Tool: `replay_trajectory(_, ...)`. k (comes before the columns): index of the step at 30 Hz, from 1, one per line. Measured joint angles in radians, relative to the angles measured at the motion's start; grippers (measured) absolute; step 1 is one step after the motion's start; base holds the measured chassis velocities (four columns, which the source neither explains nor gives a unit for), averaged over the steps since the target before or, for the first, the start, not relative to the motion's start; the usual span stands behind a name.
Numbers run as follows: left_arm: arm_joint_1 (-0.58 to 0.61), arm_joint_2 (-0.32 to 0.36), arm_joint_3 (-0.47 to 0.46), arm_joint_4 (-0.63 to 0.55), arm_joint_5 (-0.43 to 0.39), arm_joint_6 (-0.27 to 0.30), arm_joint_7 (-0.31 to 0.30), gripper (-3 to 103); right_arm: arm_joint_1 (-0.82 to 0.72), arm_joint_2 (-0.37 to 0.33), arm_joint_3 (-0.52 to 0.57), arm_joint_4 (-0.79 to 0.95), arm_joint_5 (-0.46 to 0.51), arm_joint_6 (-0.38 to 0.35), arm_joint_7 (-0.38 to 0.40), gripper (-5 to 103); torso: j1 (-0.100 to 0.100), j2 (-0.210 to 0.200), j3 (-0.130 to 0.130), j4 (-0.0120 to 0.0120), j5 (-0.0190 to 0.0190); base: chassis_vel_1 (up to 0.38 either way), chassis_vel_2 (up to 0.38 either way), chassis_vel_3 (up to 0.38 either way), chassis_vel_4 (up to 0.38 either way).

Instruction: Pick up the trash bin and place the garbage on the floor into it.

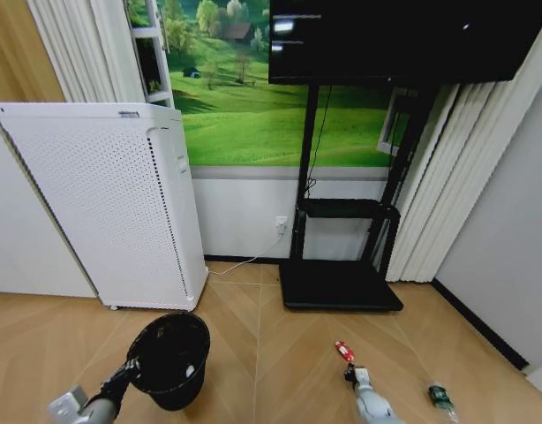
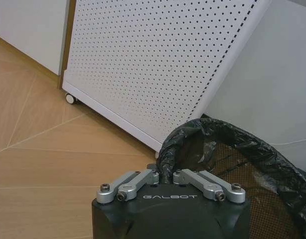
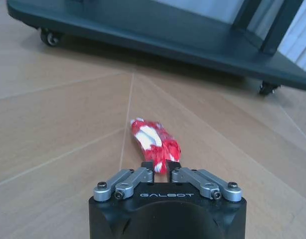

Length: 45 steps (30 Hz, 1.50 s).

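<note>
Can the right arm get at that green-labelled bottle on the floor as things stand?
Probably not right away: the right gripper is shut on a red-and-white wrapper. The bottle lies on bare floor to its right, nothing between them, so the path itself looks free.

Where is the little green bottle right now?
The green bottle lies on the wooden floor at the robot's far right in the head view, right of the right gripper and its red-and-white wrapper, near the dark baseboard.
</note>
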Motion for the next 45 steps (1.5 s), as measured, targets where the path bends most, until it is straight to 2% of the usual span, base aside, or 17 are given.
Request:
replay_trajectory(2,0.0,0.0,0.001,0.001,0.0,-0.001,0.0,7,-0.009,-0.005,0.002,0.03,-0.007,0.008,-0.007,24,0.0,0.0,0.0,0.0001,0.0,0.0,0.0,0.0,0.0)
replay_trajectory(3,0.0,0.0,0.001,0.001,0.0,-0.001,0.0,7,-0.009,-0.005,0.002,0.03,-0.007,0.008,-0.007,24,0.0,0.0,0.0,0.0001,0.0,0.0,0.0,0.0,0.0)
replay_trajectory(5,-0.001,0.001,0.002,0.002,0.0,-0.001,0.0,7,-0.009,-0.007,0.0,0.047,-0.02,0.011,-0.008,35,0.0,0.0,0.0,0.0003,-0.0001,0.0,0.0,0.0,0.0)
replay_trajectory(6,-0.001,0.001,0.002,0.002,0.0,-0.002,-0.001,7,-0.007,-0.007,-0.004,0.05,-0.027,0.012,-0.008,35,0.0,0.0,0.0,0.0001,0.0,0.0,0.0,0.0,0.0)
replay_trajectory(7,-0.001,0.001,0.002,0.002,0.0,-0.002,-0.001,7,-0.006,-0.007,-0.004,0.051,-0.029,0.012,-0.008,41,0.0,0.0,0.0,0.0001,0.0,0.0,0.0,0.0,0.0)
replay_trajectory(11,-0.002,0.001,0.002,0.002,0.0,-0.002,-0.001,7,-0.005,-0.007,-0.005,0.051,-0.031,0.012,-0.008,41,0.0,0.0,0.0,0.0001,0.0,0.0,0.0,0.0,0.0)
replay_trajectory(12,-0.002,0.001,0.002,0.002,0.0,-0.002,-0.001,7,0.004,-0.007,-0.01,0.048,-0.047,0.013,-0.008,57,0.0,0.0,0.0,0.0001,0.0001,0.0,0.0,0.0,0.0)
replay_trajectory(14,0.002,-0.002,-0.003,-0.001,0.0,-0.002,-0.001,7,0.029,-0.002,-0.024,0.027,-0.074,0.01,-0.008,68,0.0,0.0,0.0,0.0004,0.0001,0.0,0.0,0.0,0.0)
replay_trajectory(16,0.003,-0.003,-0.004,-0.001,0.0,-0.003,-0.001,7,0.032,-0.001,-0.026,0.026,-0.077,0.007,-0.007,68,0.0,0.0,0.0,0.0004,0.0002,0.0,0.0,0.0,0.0)
replay_trajectory(17,0.005,-0.006,-0.009,-0.002,0.0,-0.004,-0.001,7,0.039,-0.001,-0.032,0.024,-0.086,-0.003,-0.005,79,0.0,0.0,0.0,0.0003,0.0001,0.0,0.0,0.0,0.0)
replay_trajectory(20,0.006,-0.009,-0.012,-0.002,-0.001,-0.005,-0.001,7,0.052,-0.001,-0.042,0.015,-0.104,-0.011,-0.004,84,0.0,0.0,0.0,0.0003,-0.0001,0.0,0.0,0.0,0.0)
replay_trajectory(22,0.003,-0.011,-0.011,-0.002,-0.002,-0.005,-0.002,7,0.068,-0.002,-0.055,-0.01,-0.116,-0.019,-0.003,95,0.0,0.0,0.0,0.0,0.0,0.0,0.0,0.0,0.0)
replay_trajectory(26,-0.002,-0.013,0.001,-0.001,0.0,-0.006,-0.003,7,0.098,0.007,-0.079,-0.035,-0.129,-0.06,0.026,100,0.0,0.0,0.0,0.0003,0.0,0.0,0.0,0.0,0.0)
replay_trajectory(40,-0.013,-0.009,0.032,0.008,0.007,-0.006,-0.006,7,0.176,0.041,-0.125,-0.104,-0.104,-0.141,0.076,100,0.0,0.0,0.0,-0.0001,0.0,0.0,0.0,0.0,0.0)
replay_trajectory(45,-0.013,-0.01,0.039,0.012,0.012,-0.006,-0.006,7,0.209,0.06,-0.122,-0.15,-0.091,-0.161,0.092,100,0.0,0.0,0.0,0.0004,0.0,0.0,0.0,0.0,0.0)
